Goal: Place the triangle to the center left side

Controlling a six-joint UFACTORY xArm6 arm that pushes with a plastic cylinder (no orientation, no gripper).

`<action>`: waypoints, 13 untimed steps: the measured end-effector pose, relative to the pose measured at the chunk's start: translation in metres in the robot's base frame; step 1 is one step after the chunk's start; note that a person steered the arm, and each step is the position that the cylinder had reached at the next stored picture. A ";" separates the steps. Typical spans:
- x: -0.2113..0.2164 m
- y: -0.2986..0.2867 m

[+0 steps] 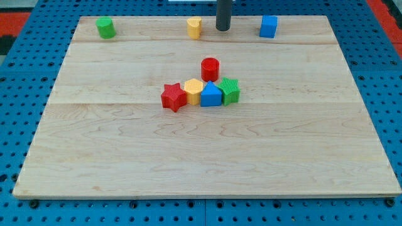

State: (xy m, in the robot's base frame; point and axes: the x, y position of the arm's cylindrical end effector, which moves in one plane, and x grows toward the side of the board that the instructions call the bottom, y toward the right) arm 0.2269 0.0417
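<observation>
The blue triangle [211, 95] lies near the board's middle, in a tight row with a red star [173, 98], a yellow hexagon [193, 91] and a green star [230, 90]. A red cylinder [210, 68] stands just above the row. My tip [223, 29] is at the view's top, between a yellow heart-like block [195, 27] and a blue cube [269, 26], far above the triangle and touching no block.
A green cylinder [105, 27] stands at the top left corner of the wooden board [94, 157]. A blue pegboard surface [19, 94] surrounds the board.
</observation>
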 end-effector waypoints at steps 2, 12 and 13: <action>0.029 -0.003; 0.274 -0.146; 0.284 -0.133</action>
State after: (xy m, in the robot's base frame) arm 0.5107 -0.0910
